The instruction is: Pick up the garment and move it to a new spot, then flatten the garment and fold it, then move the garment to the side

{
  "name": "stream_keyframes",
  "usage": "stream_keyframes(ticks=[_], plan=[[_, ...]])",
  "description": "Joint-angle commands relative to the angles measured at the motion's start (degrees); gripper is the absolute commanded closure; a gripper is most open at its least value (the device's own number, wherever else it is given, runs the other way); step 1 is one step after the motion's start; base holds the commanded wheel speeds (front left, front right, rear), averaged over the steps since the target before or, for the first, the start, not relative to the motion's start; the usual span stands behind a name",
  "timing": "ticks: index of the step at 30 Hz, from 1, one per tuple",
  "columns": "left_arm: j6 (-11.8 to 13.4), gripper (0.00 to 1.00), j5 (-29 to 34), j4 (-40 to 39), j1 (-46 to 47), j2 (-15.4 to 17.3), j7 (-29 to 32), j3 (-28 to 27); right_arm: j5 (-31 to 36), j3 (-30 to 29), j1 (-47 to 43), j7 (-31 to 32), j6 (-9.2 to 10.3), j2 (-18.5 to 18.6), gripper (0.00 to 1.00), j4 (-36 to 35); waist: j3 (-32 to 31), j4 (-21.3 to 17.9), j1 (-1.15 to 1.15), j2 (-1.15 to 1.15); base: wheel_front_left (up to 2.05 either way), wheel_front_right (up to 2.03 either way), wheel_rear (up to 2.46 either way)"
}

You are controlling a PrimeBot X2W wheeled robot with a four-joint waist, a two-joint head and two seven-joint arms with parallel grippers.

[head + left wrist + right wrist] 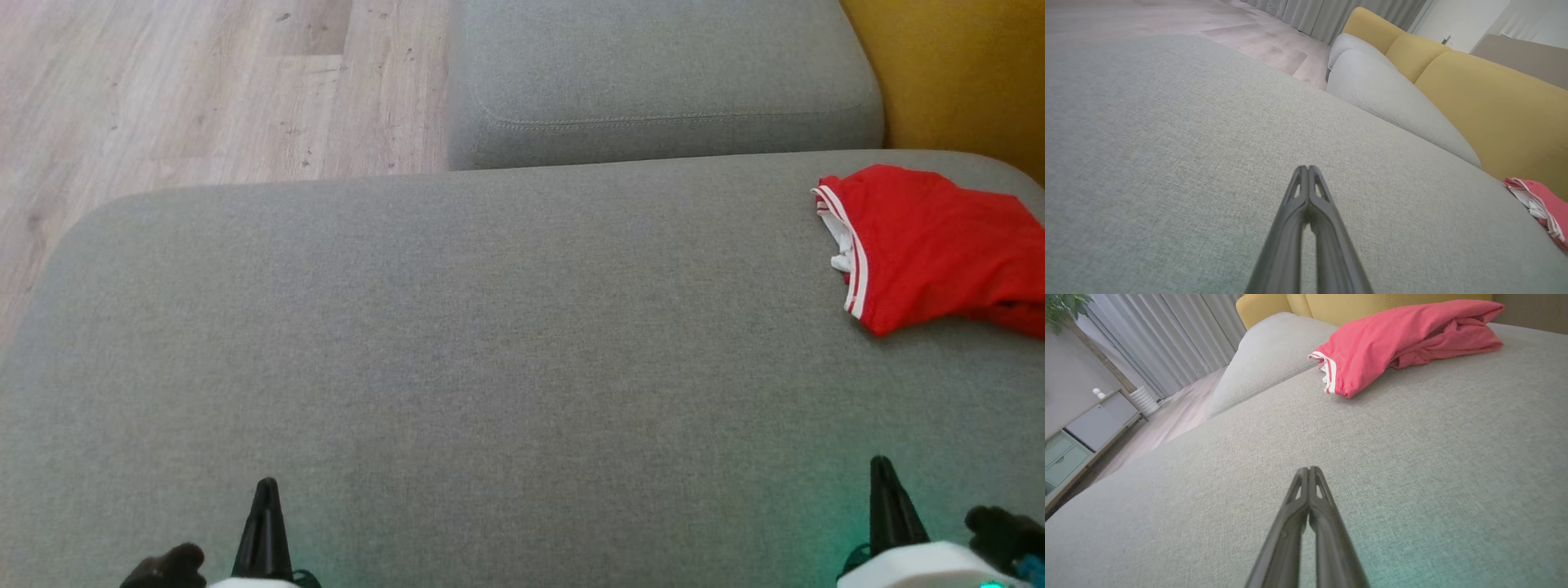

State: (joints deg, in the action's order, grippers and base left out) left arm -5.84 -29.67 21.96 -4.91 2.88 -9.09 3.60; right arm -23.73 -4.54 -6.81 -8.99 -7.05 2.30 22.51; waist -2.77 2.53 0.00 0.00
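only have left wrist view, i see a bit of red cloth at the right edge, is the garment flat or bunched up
observer: Bunched: right wrist view shows the garment heaped, with rumpled folds at one end.
operator: right gripper near it
observer: No. The right gripper is shut, apart from it, bare grey cushion between.
operator: which side of the robot
observer: Head view puts it ahead of the right gripper, at the picture's right edge.

no readable text, no labels, no brands, no numbers, no signs on anything
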Motion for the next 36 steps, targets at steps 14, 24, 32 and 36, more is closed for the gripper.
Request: stream_keyframes(ticks=[14,24,32,36], plan=[[-0.40,1.00,-10.09,-2.91,4.39,0.04,2.32,-2.47,-11.15,-0.39,4.54,2.58,-0.16,0.24,1.00,-3.16,0.45,-0.38,0.00,0.00,0.00,0.00,0.00],[-0.55,1.00,-16.61,-3.53,5.23,0.04,3.98,-3.43,-18.28,-0.59,5.60,4.19,-0.19,0.28,1.00,-3.83,0.76,-0.65,0.00,0.00,0.00,0.00,0.00],[-0.68,1.00,-21.83,-4.03,5.90,0.03,5.30,-4.19,-23.98,-0.75,6.44,5.48,-0.22,0.32,1.00,-4.35,1.01,-0.86,0.00,0.00,0.00,0.00,0.00],[-0.74,1.00,-24.44,-4.27,6.23,0.03,5.97,-4.58,-26.84,-0.83,6.86,6.12,-0.24,0.33,1.00,-4.62,1.13,-0.97,0.00,0.00,0.00,0.00,0.00]])
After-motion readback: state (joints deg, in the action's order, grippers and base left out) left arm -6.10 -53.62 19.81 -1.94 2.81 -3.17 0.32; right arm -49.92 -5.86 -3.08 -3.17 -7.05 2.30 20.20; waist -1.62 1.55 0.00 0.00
